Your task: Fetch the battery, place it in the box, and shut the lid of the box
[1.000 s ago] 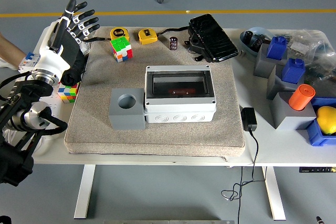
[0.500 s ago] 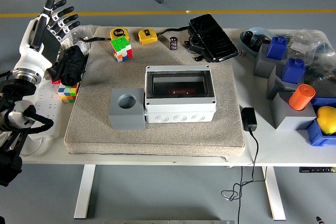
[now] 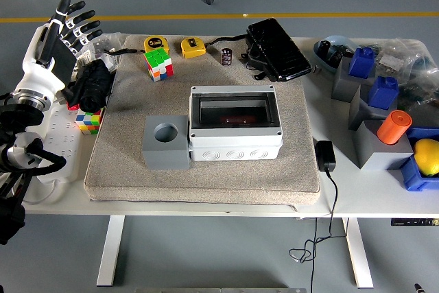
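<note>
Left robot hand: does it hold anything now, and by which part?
Nothing is held. The left robot hand is raised with fingers spread, left of the mat.

White table (image 3: 384, 200) carrying beige mat (image 3: 206, 169) at centre, power strip (image 3: 51, 145) and colour cube (image 3: 89, 120) at left, black adapter (image 3: 324, 156), grey blocks (image 3: 379, 143) and blue bin (image 3: 420, 176) at right.

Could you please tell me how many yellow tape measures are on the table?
2: one yellow tape measure at the mat's far edge behind the multicoloured puzzle cube, the other just right of it. Others may be hidden among the right-hand clutter.
</note>
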### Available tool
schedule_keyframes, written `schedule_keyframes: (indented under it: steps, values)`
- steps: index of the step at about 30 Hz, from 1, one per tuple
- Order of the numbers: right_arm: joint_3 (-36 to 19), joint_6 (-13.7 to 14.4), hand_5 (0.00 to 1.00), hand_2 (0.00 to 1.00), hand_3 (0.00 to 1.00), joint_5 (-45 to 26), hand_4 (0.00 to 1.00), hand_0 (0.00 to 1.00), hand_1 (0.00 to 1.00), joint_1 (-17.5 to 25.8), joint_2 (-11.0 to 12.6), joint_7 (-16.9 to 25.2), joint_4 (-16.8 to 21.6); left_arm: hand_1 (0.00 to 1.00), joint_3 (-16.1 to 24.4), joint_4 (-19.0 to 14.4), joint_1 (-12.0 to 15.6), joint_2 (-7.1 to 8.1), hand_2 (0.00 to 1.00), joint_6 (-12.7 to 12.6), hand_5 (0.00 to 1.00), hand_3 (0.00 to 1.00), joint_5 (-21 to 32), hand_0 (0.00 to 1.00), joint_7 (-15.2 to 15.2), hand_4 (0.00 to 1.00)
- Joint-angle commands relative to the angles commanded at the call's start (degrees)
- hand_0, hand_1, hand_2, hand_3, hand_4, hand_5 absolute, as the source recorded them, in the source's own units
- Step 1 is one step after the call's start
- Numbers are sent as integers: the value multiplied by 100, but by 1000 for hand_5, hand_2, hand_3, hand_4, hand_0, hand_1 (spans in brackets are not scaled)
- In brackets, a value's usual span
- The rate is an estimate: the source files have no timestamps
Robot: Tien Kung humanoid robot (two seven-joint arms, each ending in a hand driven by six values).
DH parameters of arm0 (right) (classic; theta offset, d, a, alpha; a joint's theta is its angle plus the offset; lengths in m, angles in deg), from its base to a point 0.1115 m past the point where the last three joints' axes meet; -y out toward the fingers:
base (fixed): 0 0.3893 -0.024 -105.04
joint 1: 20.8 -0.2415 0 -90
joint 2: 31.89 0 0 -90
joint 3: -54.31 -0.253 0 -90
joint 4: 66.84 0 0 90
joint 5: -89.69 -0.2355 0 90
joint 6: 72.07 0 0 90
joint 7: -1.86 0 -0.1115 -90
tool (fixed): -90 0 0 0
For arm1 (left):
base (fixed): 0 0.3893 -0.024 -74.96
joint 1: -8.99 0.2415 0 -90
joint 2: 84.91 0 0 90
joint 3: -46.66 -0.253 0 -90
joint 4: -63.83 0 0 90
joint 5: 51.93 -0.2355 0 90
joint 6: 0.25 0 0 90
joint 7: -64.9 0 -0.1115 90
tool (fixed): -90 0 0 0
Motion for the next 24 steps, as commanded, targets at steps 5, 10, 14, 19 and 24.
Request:
schedule_keyframes:
  steps: [5,10,14,19,24]
  values:
    - [32,-12,562,641,575,-9,978,614,636,12,-6,-10,-8,646,1,-11,4,7,637,13,579,654,-25,659,-22,998]
    - [40,-12,564,643,575,-5,980,613,635,29,-16,-13,-6,646,-1,-26,23,9,638,31,578,655,-60,660,-43,998]
    - [33,-1,565,643,575,7,981,613,635,33,-17,-13,1,645,16,-38,40,8,637,50,578,654,-91,660,-74,998]
    - [-12,8,565,643,575,13,981,613,635,42,-40,-11,1,645,24,-43,60,-2,637,58,578,654,-102,660,-100,998]
    - [-49,2,566,643,575,9,982,613,636,70,-63,-13,-11,647,53,-52,75,-26,637,65,575,654,-108,659,-111,998]
